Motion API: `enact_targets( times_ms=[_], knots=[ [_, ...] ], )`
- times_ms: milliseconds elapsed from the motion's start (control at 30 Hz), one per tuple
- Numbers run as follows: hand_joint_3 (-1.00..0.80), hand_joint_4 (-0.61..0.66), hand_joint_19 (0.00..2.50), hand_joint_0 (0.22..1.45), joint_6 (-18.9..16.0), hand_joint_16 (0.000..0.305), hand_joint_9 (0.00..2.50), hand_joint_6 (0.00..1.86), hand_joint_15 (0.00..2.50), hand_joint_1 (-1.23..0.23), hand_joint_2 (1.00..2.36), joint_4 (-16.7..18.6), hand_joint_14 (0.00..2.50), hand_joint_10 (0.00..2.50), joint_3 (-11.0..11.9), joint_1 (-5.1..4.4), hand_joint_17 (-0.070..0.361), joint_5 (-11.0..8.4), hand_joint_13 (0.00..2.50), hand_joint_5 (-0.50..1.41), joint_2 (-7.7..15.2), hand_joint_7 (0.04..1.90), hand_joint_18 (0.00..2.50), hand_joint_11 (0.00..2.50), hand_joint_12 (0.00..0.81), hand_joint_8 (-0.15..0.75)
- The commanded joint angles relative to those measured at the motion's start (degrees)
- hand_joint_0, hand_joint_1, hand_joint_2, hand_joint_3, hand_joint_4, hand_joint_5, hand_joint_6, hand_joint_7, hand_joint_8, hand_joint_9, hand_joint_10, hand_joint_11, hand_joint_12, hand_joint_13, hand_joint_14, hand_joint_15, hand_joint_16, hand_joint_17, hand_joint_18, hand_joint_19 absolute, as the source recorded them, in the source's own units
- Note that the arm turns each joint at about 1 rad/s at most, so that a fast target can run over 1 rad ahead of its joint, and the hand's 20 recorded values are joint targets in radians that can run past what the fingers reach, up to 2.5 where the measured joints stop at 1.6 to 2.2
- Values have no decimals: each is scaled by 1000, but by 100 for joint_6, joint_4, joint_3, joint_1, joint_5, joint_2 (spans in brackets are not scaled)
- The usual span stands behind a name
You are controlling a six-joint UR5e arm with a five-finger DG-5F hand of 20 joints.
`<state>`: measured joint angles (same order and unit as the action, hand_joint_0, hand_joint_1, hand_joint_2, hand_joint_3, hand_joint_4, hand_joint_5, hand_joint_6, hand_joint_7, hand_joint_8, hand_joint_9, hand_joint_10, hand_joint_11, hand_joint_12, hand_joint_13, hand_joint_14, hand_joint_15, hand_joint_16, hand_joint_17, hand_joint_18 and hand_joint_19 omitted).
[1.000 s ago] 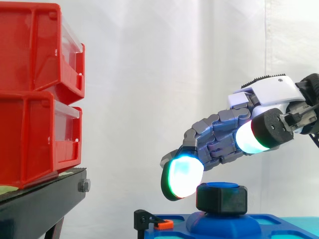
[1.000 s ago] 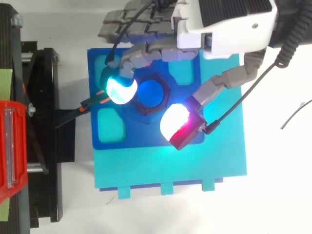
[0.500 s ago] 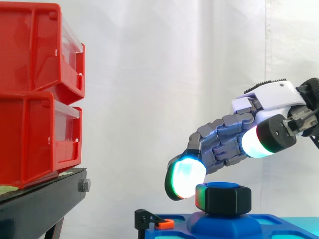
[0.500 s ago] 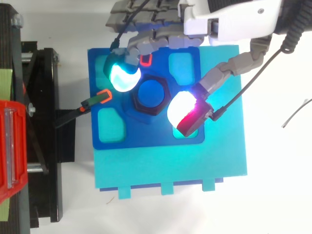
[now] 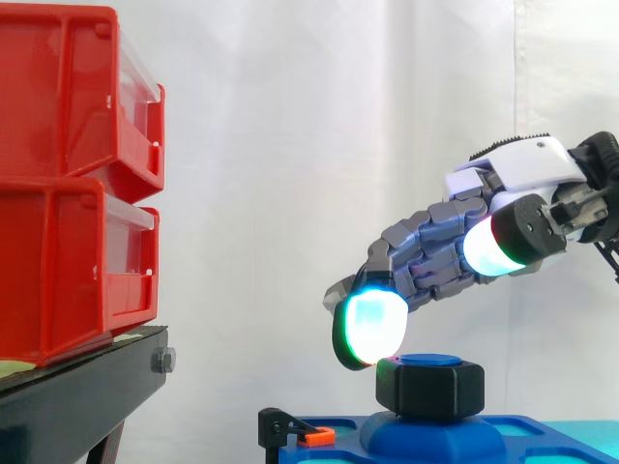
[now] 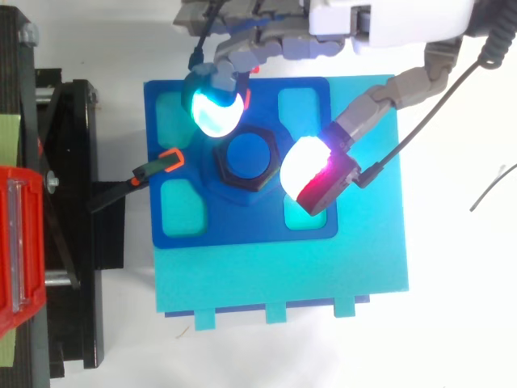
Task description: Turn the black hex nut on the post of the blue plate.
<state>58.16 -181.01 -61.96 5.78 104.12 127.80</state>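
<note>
Backdrop: white curtain [image 5: 290, 145]; red bins [image 5: 68, 184] on a black stand [image 5: 77, 387] at left.
Nut [image 5: 430, 389]: black, hexagonal, seated on the central post [image 6: 246, 153] of the blue plate [image 6: 242, 226].
Hand [image 5: 435, 256]: loosely spread, gripping nothing; cyan fingertip [image 5: 372, 327] at the nut's edge, thumb pad [image 6: 305, 166] raised beside it.

Bright, even, soft-shadowed light; the fingers [image 6: 214, 113] glow.

The blue plate [image 5: 542, 437] runs off the side view's bottom edge. From above, the robot hand [image 6: 388, 16] is cut by the top edge (palm mostly lost). The red bins [image 5: 58, 261] are clipped at left.
</note>
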Motion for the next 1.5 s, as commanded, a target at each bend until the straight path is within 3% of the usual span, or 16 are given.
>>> enact_targets(
  times_ms=[0, 233, 400, 700, 967, 1467],
  knots=[
    [-500, 185, 0, 436, 46, 45, 0, 503, 0, -466, 1000, -145, 0, 0, 123, 10, 101, 3, 0, -233, -1, 872, 0, 0, 344, 233],
    [-500, 185, 0, 437, 64, 45, 0, 503, 0, -465, 1000, -233, 0, 0, 334, 2, 101, -15, 0, -233, -1, 871, 0, 0, 344, 233],
    [-500, 185, 0, 437, 64, 45, 0, 503, 0, -465, 1000, -207, 0, 0, 343, -34, 101, -33, 0, -233, 8, 872, 0, 0, 344, 233],
    [-500, 167, 0, 436, 46, 44, 0, 503, 0, -587, 1000, -101, 0, 0, 246, -218, 100, -261, 0, -241, 8, 871, 0, 0, 341, 229],
    [-500, 173, 0, 431, -94, 45, 0, 503, 0, -522, 1000, 101, 0, 0, 26, -473, 101, -428, 0, -241, 8, 876, 0, 0, 345, 233],
    [-500, 175, 0, 432, -50, 45, 0, 503, 0, -465, 1000, 154, 0, 0, 26, -561, 101, -534, 0, -240, 8, 871, 0, 0, 343, 231]
  ],
)
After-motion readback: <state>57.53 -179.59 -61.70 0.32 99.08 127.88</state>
